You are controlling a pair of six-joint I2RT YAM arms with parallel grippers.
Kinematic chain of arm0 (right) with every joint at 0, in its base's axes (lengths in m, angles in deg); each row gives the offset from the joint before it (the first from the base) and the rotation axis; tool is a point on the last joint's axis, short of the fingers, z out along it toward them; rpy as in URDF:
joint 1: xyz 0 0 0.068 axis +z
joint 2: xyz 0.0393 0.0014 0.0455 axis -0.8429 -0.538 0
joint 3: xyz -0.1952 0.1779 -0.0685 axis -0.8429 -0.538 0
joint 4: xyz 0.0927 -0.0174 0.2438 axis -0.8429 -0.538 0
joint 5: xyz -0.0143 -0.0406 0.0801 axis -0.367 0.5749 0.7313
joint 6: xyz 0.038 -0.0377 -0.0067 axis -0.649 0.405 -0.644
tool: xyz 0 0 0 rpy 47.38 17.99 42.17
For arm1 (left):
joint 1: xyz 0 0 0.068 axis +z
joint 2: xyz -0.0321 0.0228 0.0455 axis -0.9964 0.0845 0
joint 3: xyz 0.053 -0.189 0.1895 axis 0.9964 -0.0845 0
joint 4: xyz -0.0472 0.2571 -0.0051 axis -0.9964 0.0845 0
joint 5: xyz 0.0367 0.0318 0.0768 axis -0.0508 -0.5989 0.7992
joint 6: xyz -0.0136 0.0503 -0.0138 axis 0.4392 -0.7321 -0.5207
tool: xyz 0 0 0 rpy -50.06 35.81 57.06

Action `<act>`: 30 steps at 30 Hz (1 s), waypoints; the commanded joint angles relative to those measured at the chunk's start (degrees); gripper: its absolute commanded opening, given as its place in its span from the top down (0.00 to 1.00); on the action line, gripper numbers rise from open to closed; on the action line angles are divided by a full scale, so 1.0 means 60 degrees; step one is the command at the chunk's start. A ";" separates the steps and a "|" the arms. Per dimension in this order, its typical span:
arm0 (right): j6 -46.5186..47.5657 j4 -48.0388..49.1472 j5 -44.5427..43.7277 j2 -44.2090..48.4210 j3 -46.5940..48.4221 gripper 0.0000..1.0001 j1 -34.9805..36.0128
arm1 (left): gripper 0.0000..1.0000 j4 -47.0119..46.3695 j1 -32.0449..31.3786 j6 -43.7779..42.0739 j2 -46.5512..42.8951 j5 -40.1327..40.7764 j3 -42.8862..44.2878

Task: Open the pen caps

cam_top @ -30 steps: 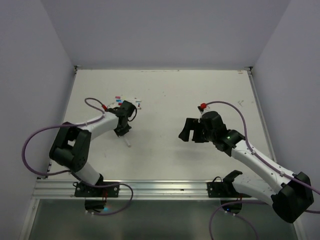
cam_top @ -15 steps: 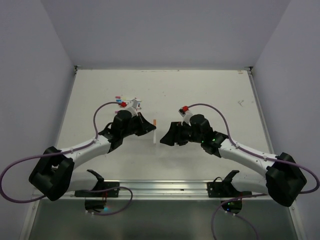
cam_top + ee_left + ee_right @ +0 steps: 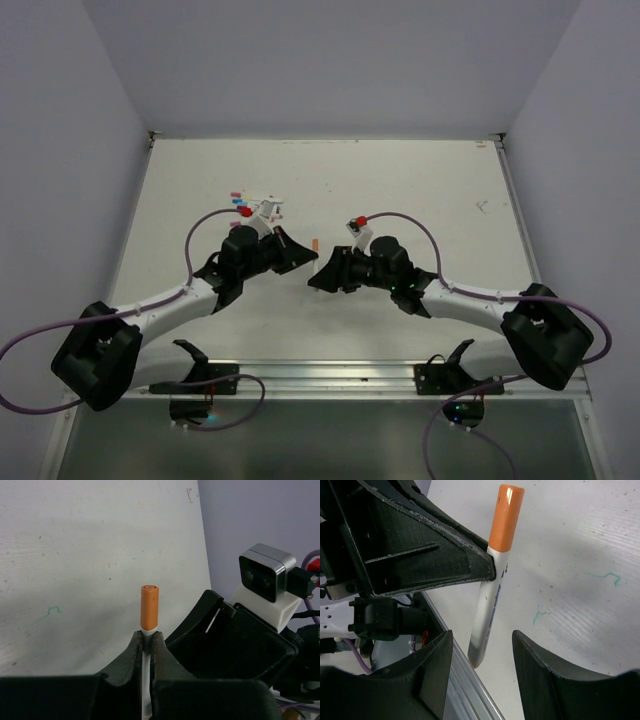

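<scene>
My left gripper (image 3: 146, 640) is shut on a white pen (image 3: 145, 670), gripping the barrel just below its orange pen cap (image 3: 149, 607), which sticks out past the fingertips. In the top view the left gripper (image 3: 306, 256) holds this pen (image 3: 314, 246) above the table's middle. My right gripper (image 3: 482, 655) is open, and the pen's barrel (image 3: 487, 615) hangs between its fingers without touching them; the orange cap (image 3: 505, 517) is beyond them. In the top view the right gripper (image 3: 322, 276) faces the left one closely. Other pens and small coloured caps (image 3: 250, 205) lie at the back left.
White table (image 3: 420, 190) with faint ink marks, enclosed by pale walls. An aluminium rail (image 3: 320, 375) runs along the near edge. The right wrist camera (image 3: 265, 577) and purple cables (image 3: 410, 215) sit close to the two grippers.
The left gripper has lifted the orange-capped pen off the table and carried it to the middle. The right gripper has moved left and now straddles the pen.
</scene>
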 commanded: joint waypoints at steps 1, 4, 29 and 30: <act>-0.0178 0.1281 -0.0201 -0.0368 0.0234 0.46 0.0060 | 1.00 -0.0602 -0.0080 0.0387 -0.0255 -0.0290 -0.0155; -0.0325 0.1896 -0.0201 -0.0705 0.0249 0.54 0.0090 | 1.00 -0.0661 -0.0109 0.0461 -0.0255 -0.0305 -0.0199; -0.0838 0.2689 0.0663 -0.0282 -0.0791 1.00 0.0236 | 0.48 0.0395 -0.0138 -0.0653 -0.0109 0.0633 0.0709; -0.0852 0.2689 0.0663 -0.0252 -0.0776 1.00 0.0251 | 0.50 0.0379 -0.0138 -0.0609 -0.0109 0.0574 0.0709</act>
